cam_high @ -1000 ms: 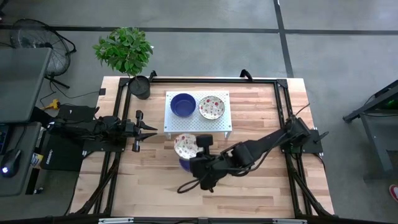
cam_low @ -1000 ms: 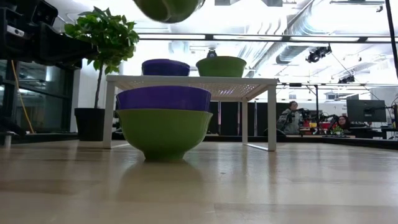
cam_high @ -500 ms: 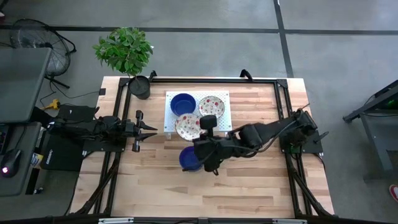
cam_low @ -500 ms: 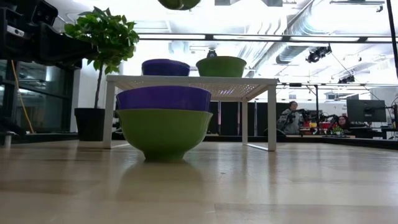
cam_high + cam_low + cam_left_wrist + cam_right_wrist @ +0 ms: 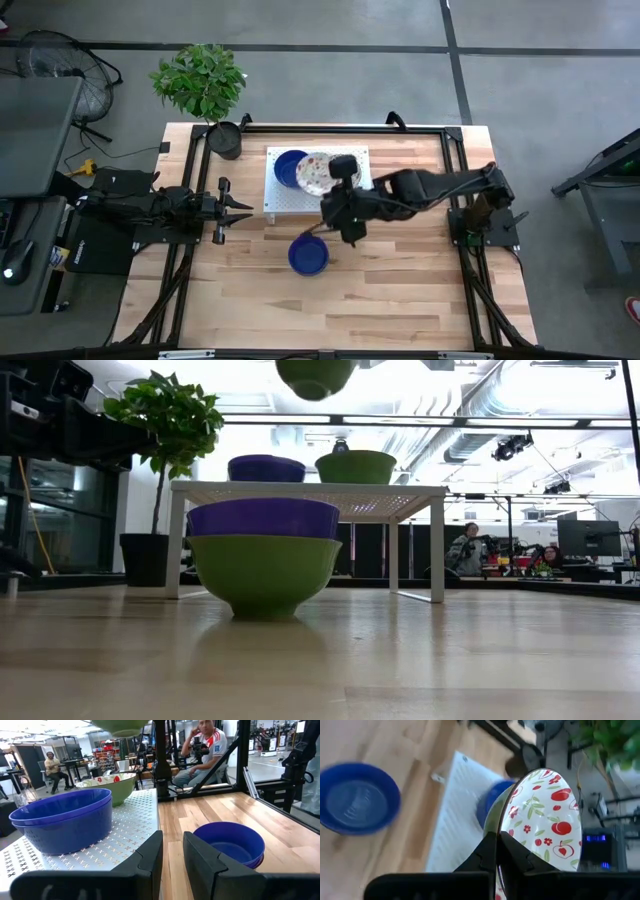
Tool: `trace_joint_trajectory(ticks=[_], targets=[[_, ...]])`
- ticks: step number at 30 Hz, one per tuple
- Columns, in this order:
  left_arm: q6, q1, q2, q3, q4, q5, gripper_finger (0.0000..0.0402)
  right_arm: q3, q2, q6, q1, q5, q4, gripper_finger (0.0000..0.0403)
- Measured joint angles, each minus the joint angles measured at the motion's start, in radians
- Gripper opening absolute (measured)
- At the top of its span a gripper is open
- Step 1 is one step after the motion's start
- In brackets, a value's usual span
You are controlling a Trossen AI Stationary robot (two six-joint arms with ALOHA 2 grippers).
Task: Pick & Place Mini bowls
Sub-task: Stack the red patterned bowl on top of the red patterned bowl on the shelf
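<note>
My right gripper point(image 5: 330, 185) hangs above the white rack point(image 5: 290, 200), shut on a mini bowl point(image 5: 314, 172) that is floral inside and green outside point(image 5: 315, 375). A blue mini bowl point(image 5: 288, 166) stands on the rack. Beside it stands a second floral bowl point(image 5: 355, 466), which my gripper hides in the high view. On the table in front of the rack a blue bowl point(image 5: 308, 256) sits nested in a green-sided one point(image 5: 265, 573). My left gripper point(image 5: 235, 207) waits at the table's left side with a narrow gap between its fingers point(image 5: 172, 855). My right gripper pinches the bowl's rim point(image 5: 501, 827), with one finger on the floral inside and the other on the green outside. The fingers come slanting down from the table's right side. The bowl is tilted and lifted clear, above the rack.
A black plant pot point(image 5: 225, 140) with a leafy plant stands at the table's far left corner. Bare wood lies to the right of the rack and along the near edge. People sit in the room beyond the table point(image 5: 207, 745).
My right gripper has gone up and toward the table's far edge with the floral bowl, from over the stacked bowls on the table to above the rack, rolling as it went. The blue bowl on the table now shows uncovered.
</note>
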Motion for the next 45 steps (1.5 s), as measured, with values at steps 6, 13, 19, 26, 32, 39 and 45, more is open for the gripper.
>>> trace_joint_trajectory(ticks=[6,13,19,26,32,39,45], targets=[[0.000,0.000,0.000,0.000,0.000,0.000,0.0072,0.000,-0.010,0.057,-0.074,0.002,-0.112,0.0000],[0.000,0.000,0.000,0.000,0.000,0.000,0.0072,-0.001,-0.010,0.066,-0.119,0.000,-0.190,0.0000],[0.000,0.000,0.000,0.000,0.000,0.000,0.0072,-0.012,-0.010,0.095,-0.125,-0.008,-0.220,0.0000],[0.000,0.000,0.000,0.000,0.000,0.000,0.0072,-0.121,-0.020,0.105,-0.125,0.015,-0.157,0.0000],[0.000,0.000,0.000,0.000,0.000,0.000,0.0072,-0.142,-0.025,0.156,-0.122,0.039,-0.128,0.0000],[0.000,0.000,0.000,0.000,0.000,0.000,0.0072,-0.173,-0.025,0.279,-0.102,0.072,-0.116,0.0000],[0.000,0.000,0.000,0.000,0.000,0.000,0.0072,-0.228,-0.025,0.251,-0.080,0.079,-0.052,0.0000]])
